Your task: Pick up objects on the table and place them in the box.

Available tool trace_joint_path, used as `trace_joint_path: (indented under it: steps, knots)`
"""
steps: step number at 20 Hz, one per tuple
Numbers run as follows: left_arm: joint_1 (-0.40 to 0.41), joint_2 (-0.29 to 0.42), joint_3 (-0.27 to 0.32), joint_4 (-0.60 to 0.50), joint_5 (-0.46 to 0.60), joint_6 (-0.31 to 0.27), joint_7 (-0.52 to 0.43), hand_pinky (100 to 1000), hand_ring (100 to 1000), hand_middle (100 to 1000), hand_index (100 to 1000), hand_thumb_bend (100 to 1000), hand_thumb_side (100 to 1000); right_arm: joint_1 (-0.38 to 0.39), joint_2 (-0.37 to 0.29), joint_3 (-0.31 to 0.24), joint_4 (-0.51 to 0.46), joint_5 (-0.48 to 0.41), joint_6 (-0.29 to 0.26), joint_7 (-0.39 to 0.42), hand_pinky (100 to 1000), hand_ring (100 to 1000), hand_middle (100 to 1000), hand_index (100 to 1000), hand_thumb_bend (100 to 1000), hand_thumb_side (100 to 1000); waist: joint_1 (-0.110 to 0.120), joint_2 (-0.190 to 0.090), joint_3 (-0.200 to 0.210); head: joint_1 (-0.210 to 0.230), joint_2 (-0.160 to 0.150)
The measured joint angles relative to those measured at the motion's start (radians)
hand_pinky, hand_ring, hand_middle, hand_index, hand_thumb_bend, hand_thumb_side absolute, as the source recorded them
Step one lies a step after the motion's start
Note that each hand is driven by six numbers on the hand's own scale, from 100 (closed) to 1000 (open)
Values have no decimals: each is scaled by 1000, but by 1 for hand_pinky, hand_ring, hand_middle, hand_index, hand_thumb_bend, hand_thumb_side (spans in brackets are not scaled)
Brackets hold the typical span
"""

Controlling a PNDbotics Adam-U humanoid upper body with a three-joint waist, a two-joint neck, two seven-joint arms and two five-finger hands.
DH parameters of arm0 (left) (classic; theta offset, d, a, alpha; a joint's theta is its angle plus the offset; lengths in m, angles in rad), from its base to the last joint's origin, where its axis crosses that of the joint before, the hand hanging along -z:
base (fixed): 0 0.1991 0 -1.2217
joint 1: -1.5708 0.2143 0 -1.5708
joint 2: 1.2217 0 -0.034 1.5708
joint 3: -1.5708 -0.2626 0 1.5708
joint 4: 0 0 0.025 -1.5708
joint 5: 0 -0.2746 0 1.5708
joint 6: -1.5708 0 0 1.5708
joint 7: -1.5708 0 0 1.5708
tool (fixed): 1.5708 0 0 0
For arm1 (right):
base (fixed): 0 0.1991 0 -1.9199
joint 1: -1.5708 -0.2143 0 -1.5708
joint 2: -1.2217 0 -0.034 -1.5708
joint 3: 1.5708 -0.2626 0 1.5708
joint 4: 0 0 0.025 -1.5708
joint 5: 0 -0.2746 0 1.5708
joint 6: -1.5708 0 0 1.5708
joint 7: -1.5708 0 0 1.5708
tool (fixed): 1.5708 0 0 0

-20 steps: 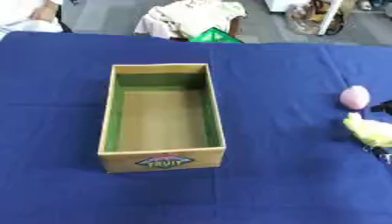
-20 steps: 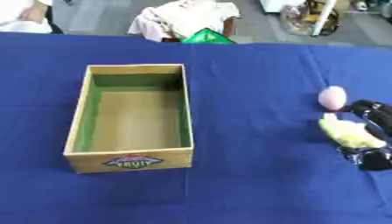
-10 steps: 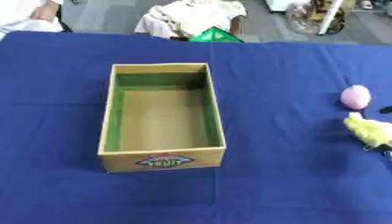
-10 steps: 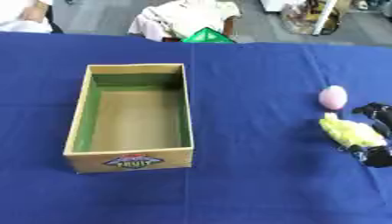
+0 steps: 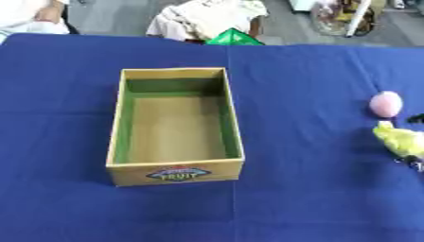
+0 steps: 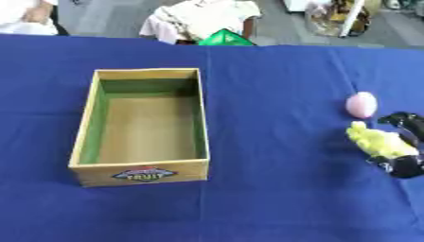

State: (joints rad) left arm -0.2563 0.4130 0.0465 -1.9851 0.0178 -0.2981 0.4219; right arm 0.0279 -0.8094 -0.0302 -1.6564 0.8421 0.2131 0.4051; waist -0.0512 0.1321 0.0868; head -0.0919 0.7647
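On your blue table (image 6: pixel 273 198): one open cardboard box (image 6: pixel 142 124) at centre-left; one pink egg-shaped object (image 6: pixel 361 104) at the right; and one yellow-green object (image 6: pixel 379 143) just near of it. One green object (image 6: pixel 226 38) is off the table, beyond the far edge. You have one robot hand (image 6: pixel 406 165) in view, at the right edge, its fingers round the yellow-green object.

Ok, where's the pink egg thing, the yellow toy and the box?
pink egg (image 6: pixel 361 104), right eye view, its middle.
yellow toy (image 6: pixel 377 143), right eye view, its body.
box (image 6: pixel 139 173), right eye view, labelled near wall.
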Motion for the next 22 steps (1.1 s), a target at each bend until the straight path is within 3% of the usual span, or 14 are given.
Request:
trace_joint_path:
  steps: [10, 22]
  knots:
    - [-1, -8, -2, 0, 4, 3, -3, 765, 866, 729, 769, 280, 737, -56, 4, 19, 111, -10, -10, -16, 858, 909, 884, 929, 273, 149, 6, 7, 4, -8, 0]
    - [-4, -9, -6, 0, 8, 6, -7, 765, 868, 729, 768, 275, 742, -84, 15, 38, 145, -17, -33, -13, 848, 889, 841, 909, 262, 153, 6, 11, 7, -9, 0]
